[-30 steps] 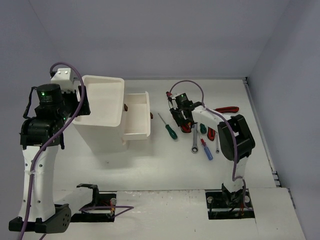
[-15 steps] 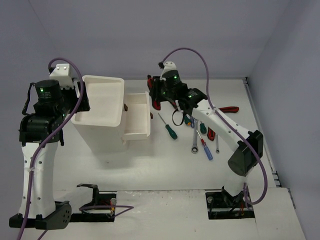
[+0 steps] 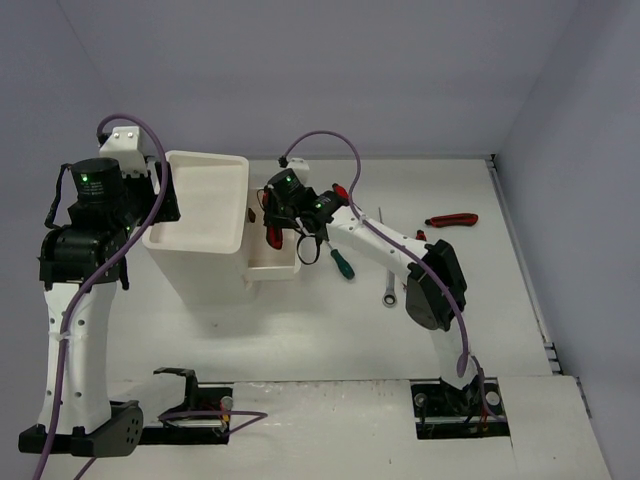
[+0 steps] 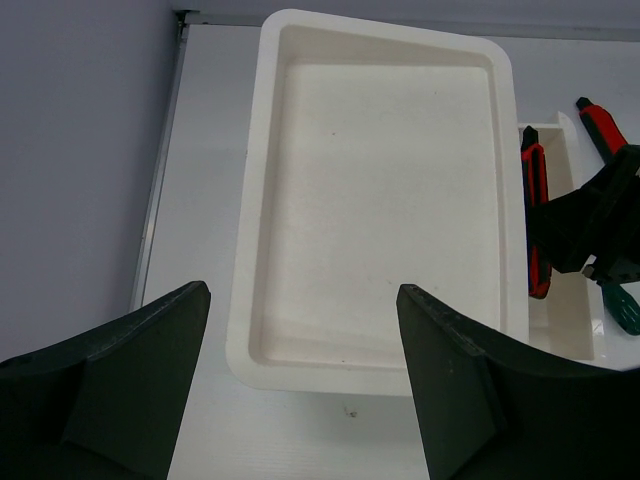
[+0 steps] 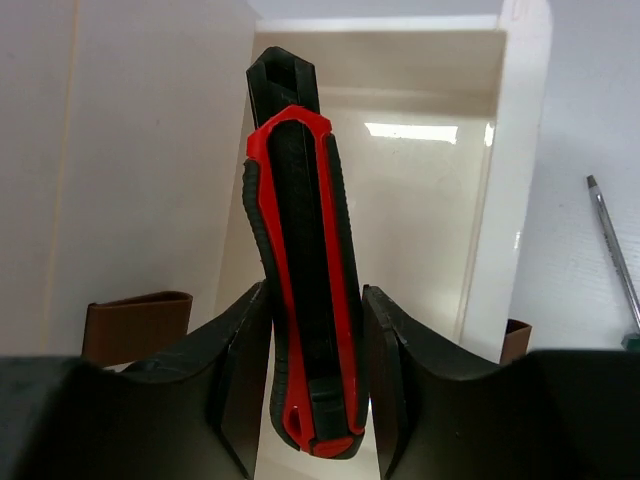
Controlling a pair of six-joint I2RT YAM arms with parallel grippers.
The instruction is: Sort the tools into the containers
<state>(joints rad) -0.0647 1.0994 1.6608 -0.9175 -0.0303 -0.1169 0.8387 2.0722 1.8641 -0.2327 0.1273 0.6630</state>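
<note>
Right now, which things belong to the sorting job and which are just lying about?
Job: utility knife in right gripper, open drawer, tray top, green screwdriver, wrench, red-handled tool.
Lying about: purple cable, black bracket.

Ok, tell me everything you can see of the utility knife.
The knife has a slim black body with red edging, plastic by its look, and no blade showing. The right gripper pinches it near one end, with fingers on either side. It hangs lengthwise over the open drawer beside the box. Whether it touches the drawer cannot be told.
</note>
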